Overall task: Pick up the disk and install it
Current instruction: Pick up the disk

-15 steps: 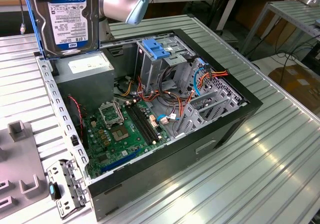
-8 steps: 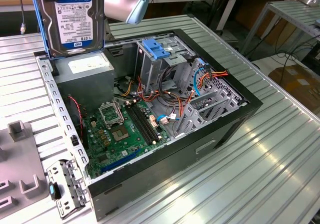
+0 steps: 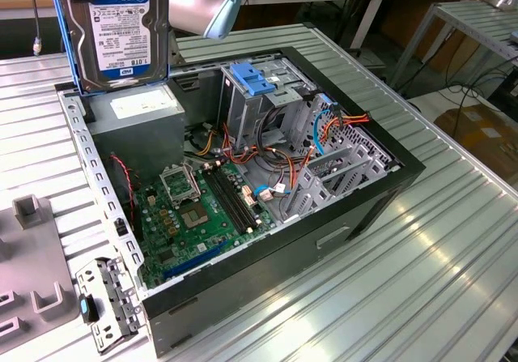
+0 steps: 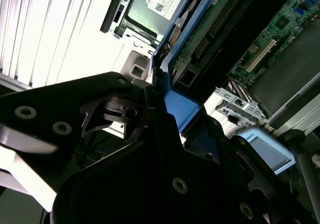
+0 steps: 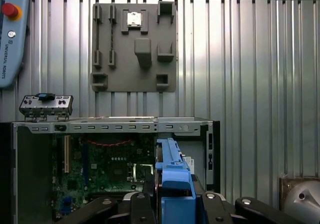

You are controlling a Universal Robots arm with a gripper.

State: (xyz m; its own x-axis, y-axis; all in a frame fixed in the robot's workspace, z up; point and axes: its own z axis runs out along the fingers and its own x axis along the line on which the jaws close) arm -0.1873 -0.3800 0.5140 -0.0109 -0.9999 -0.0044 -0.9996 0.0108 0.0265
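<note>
**Disk in claw, up over open PC case**

My claw (image 5: 172, 205) is pinched on the disk (image 3: 121, 34), w/ fingers either side of its blue rails in first wrist view. Disk hangs upright, label facing the exterior view, over the case corner that holds the grey box (image 3: 142, 107) w/ white sticker. Can't tell if disk's lower edge touches the box.

Below is the open PC case (image 3: 380, 192) w/ green motherboard (image 3: 202, 208) exposed. Grey drive cage w/ blue latch bracket (image 3: 259, 80) sits apart from disk, toward exterior view's right.

Loose metal bracket (image 3: 105, 301) lies on ribbed table (image 3: 421, 297) just beside case. Further out, grey fixture plate (image 5: 134, 46) lies flat on table.
</note>
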